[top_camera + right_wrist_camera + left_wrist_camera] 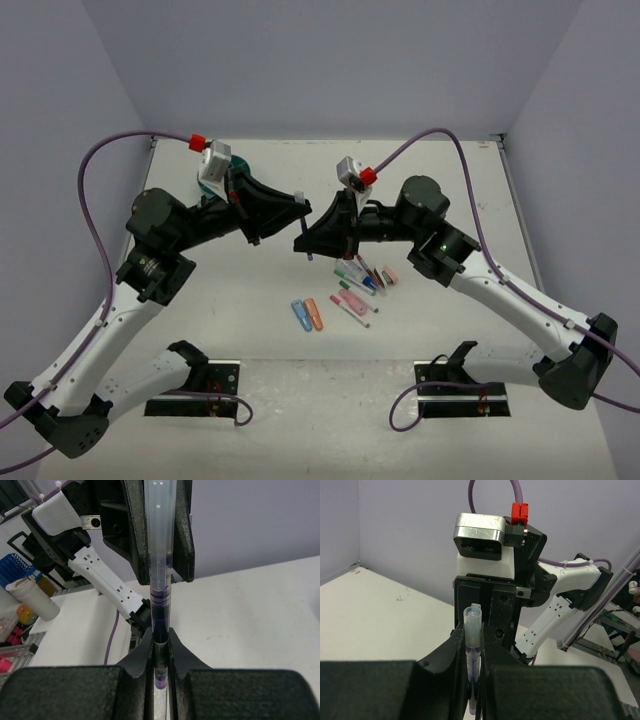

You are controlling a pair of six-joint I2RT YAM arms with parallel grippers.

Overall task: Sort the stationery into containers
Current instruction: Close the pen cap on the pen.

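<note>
While both arms meet above the white table (250,330), the left gripper (473,670) and right gripper (160,655) each pinch shut on one thin dark-blue pen with a clear plastic barrel (161,615), which spans from one pair of fingers to the other. A round teal plastic tub (240,165) sits just behind the left fingers, and loose coloured markers (355,285) lie on the table near the right fingers.

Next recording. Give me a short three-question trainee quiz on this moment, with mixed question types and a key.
1. True or false: the dark-blue pen is lying on the table.
2. What is gripping the pen? A) only the left gripper; B) only the right gripper; C) both, one at each end.
3. Fill in: in the top view, the teal tub is partly hidden by the ____ arm.
Key: 1 false; 2 C; 3 left.
</note>
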